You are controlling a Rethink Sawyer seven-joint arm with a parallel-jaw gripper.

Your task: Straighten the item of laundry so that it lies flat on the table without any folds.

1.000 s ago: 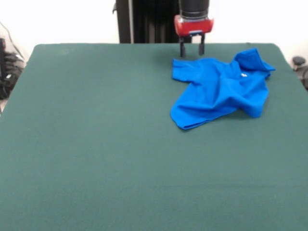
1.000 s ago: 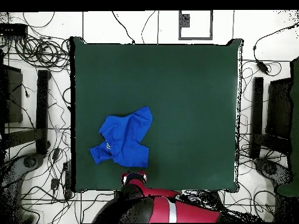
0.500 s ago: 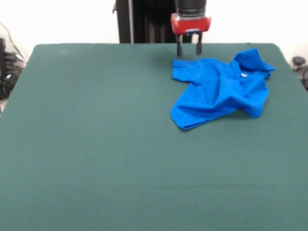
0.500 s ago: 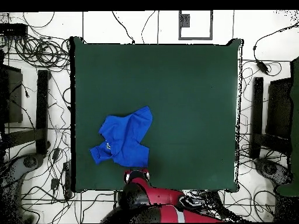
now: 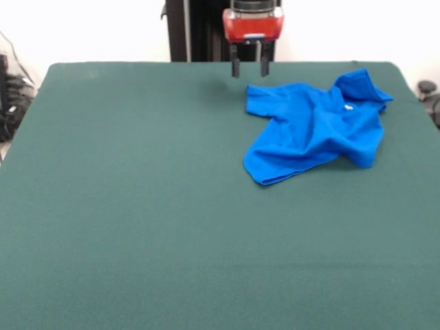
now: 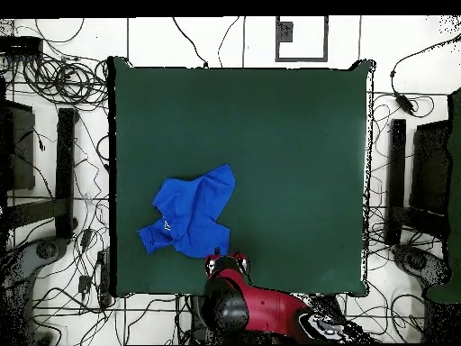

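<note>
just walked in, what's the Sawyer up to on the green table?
It is set to flatten a small blue T-shirt on the green table. The shirt lies crumpled with folds near the table's robot-side edge, one sleeve doubled over. The gripper hangs open and empty just beside the shirt's nearest corner, above the cloth surface, touching nothing. In the overhead view the arm's red head sits at the shirt's edge. No flattening shows so far.

Plain bright blue T-shirt, dark green table, red claw.
</note>
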